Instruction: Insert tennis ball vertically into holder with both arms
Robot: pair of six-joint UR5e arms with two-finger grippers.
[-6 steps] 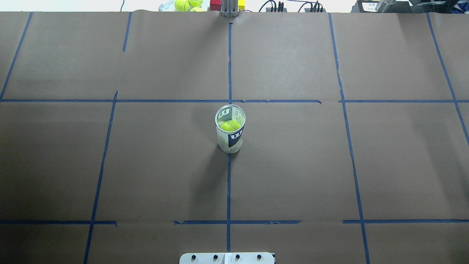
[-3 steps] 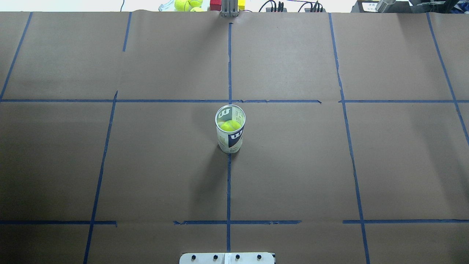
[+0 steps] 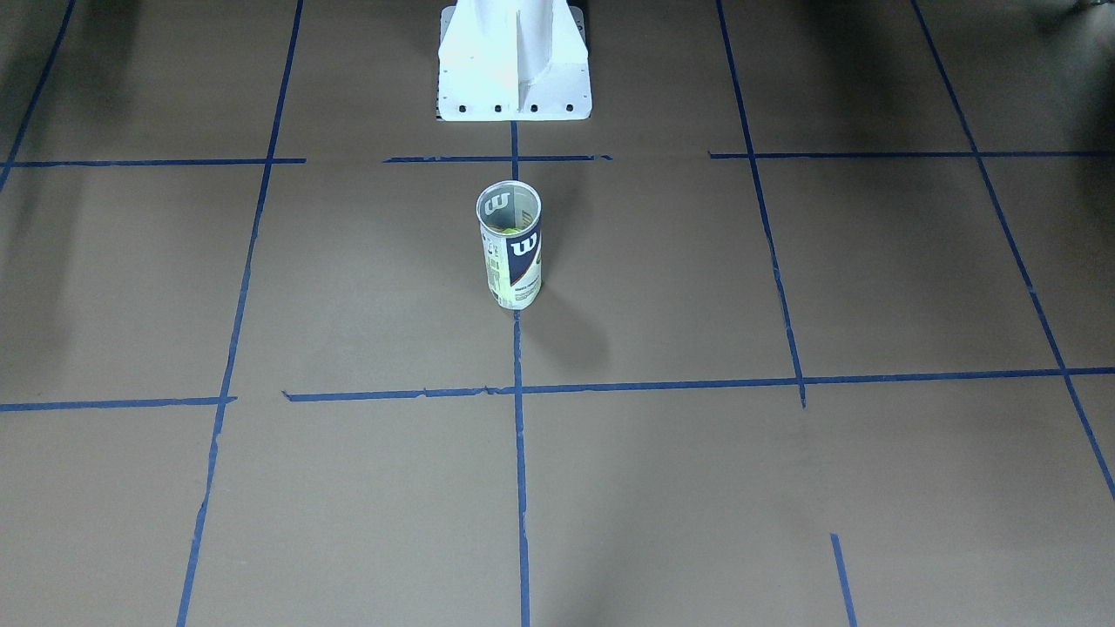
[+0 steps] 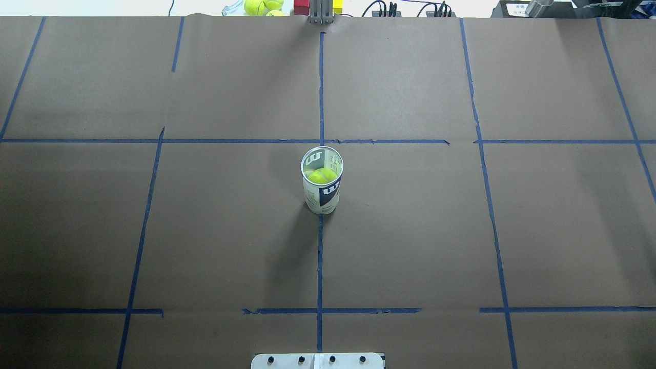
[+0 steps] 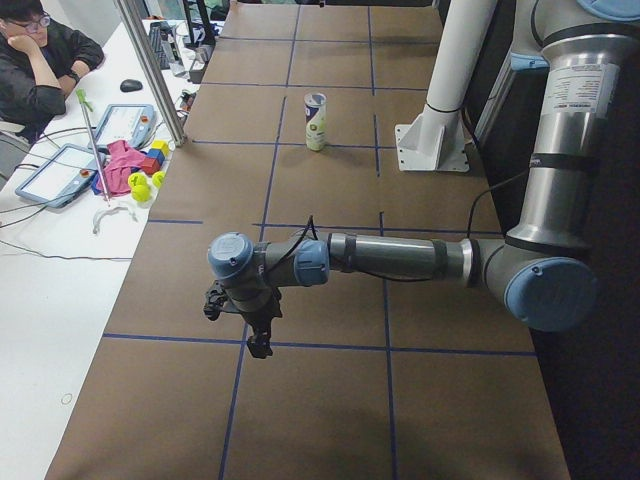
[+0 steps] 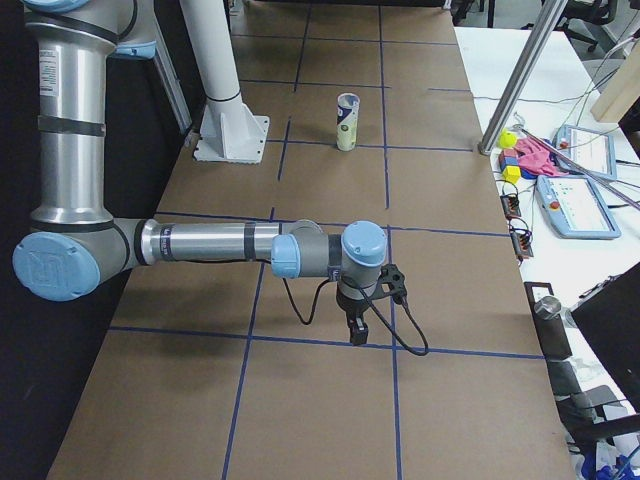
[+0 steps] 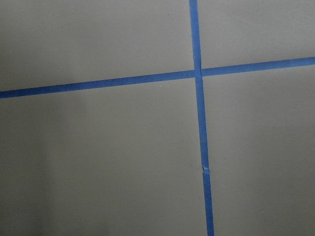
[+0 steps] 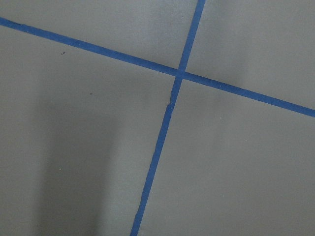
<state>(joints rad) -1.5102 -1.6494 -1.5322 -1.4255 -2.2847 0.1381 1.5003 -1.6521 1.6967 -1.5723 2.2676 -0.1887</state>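
A brown-papered table (image 4: pixel 410 230) carries a grid of blue tape lines (image 4: pixel 320 256). Alongside it, a white side desk (image 5: pixel 60 300) holds tablets (image 5: pixel 55 175) and coloured blocks (image 5: pixel 152 160).

One holder (image 4: pixel 322 187) stands mid-frame on the bench (image 4: pixel 461 230), with more than one tennis ball (image 4: pixel 322 176) inside it. Three loose balls (image 4: pixel 252 6) sit at the overhead view's top edge, beside one red block (image 4: pixel 301 6) and one yellow block (image 4: pixel 337 6). Two arms show: the left arm (image 5: pixel 400 258) and the right arm (image 6: pixel 200 242). There is one white pedestal (image 3: pixel 514 61) and one person (image 5: pixel 40 60), upper left.

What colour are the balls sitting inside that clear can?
Yellow-green; the tennis balls show best in the overhead view.
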